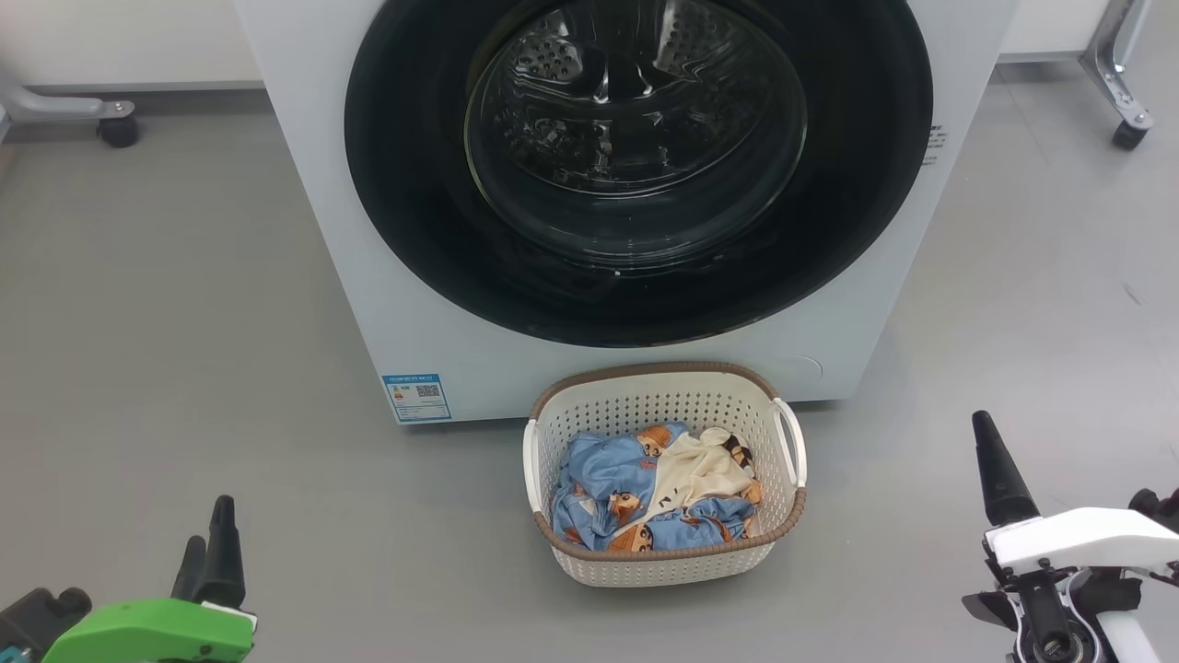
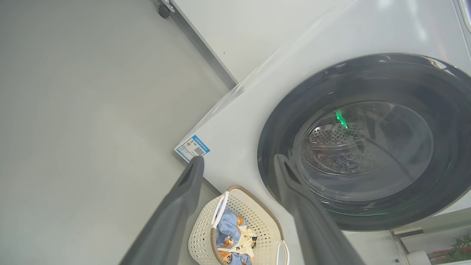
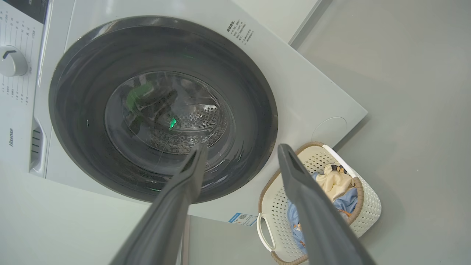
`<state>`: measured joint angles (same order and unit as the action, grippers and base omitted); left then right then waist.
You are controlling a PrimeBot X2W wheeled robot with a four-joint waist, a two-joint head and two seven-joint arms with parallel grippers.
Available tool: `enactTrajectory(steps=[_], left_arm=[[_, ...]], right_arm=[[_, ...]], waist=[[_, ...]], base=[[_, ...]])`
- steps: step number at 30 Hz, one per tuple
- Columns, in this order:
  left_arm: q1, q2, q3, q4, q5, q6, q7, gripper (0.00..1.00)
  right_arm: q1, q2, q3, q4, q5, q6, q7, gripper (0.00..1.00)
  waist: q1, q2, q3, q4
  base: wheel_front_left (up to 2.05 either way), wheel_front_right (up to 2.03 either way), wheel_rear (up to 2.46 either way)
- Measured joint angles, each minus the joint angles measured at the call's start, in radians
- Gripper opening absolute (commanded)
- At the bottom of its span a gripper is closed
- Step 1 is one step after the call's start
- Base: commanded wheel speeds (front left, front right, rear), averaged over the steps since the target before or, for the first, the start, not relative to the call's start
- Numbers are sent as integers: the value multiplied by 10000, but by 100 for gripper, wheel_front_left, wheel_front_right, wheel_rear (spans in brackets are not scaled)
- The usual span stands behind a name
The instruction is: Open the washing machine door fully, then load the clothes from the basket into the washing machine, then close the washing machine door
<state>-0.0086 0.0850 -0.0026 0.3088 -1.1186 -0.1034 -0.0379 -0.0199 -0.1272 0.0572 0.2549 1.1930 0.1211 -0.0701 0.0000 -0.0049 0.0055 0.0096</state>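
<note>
Head view looks down on the big white front-loading washing machine (image 1: 368, 304), whose large round door with a glossy black rim and bulging clear glass bowl (image 1: 414, 184) sits shut, flush against the front, with the perforated steel drum dimly visible through the glass. Just before the machine, below the door's lower edge, the small cream-white perforated plastic basket with a brown woven-look rim and two white side handles (image 1: 645, 405) stands upright on the grey floor (image 1: 166, 322). Inside it lie the clothes (image 1: 608, 479), soft light blue garments with orange-brown animal prints, and a cream piece draped over their middle. A small blue label sticker (image 1: 416, 397) sits low on the machine's front, to the basket's left. My left gripper (image 1: 210, 529) hangs at the lower left, well apart from the basket; in its wrist view its two dark fingers (image 2: 176, 206) are spread wide with nothing between them. My right gripper (image 3: 243, 147) is likewise spread and empty, its fingers pointing toward the door and the basket. A round white control dial (image 3: 11, 60) shows on the panel in the right wrist view.
</note>
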Motion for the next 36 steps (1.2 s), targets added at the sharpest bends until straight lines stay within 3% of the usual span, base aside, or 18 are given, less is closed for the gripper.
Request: enactTrajectory(steps=[36], left_arm=[[196,107,-439,-702,6203,886,-1231,100]], right_arm=[[-121,-240,1011,-63,-6253,10,-1049,100]], waist=[[0,0,59,72]], base=[[0,0,0]])
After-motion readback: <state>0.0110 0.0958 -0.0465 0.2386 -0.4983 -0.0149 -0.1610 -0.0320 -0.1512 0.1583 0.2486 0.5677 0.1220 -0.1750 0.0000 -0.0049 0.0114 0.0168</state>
